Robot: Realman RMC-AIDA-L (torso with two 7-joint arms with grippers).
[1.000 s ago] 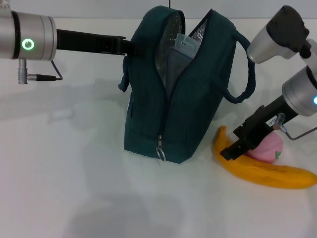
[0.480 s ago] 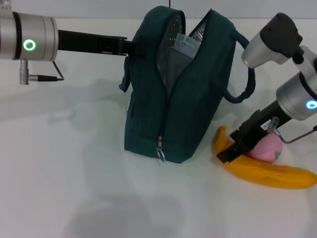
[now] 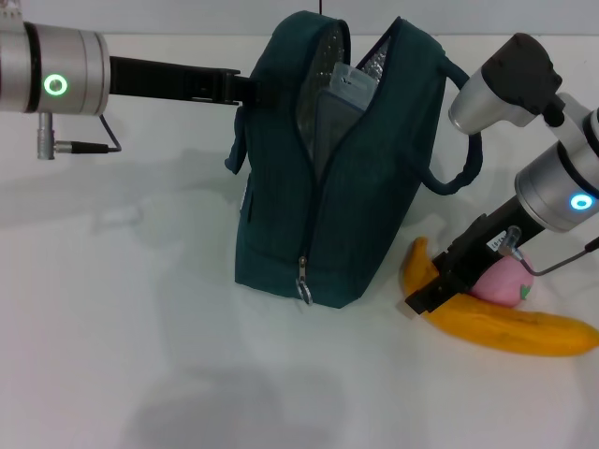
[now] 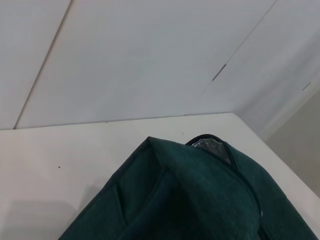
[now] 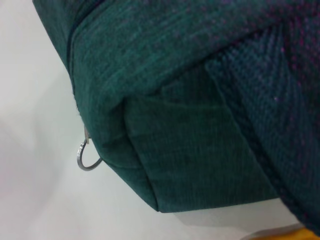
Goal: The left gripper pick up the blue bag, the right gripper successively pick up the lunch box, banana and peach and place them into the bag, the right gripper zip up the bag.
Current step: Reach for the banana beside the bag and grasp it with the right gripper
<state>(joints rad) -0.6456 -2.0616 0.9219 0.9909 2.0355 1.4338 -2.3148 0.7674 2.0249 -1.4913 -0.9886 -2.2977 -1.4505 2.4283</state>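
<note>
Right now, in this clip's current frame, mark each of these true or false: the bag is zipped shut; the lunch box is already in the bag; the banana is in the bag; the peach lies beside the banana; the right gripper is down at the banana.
1. The dark teal fabric bag is zipped shut. False: its zipper is open, with the silver lining showing.
2. The pale lidded lunch box is inside the bag. True.
3. The yellow banana is in the bag. False: it lies on the white table.
4. The pink peach lies beside the banana. True.
5. The right gripper is down at the banana. True.
</note>
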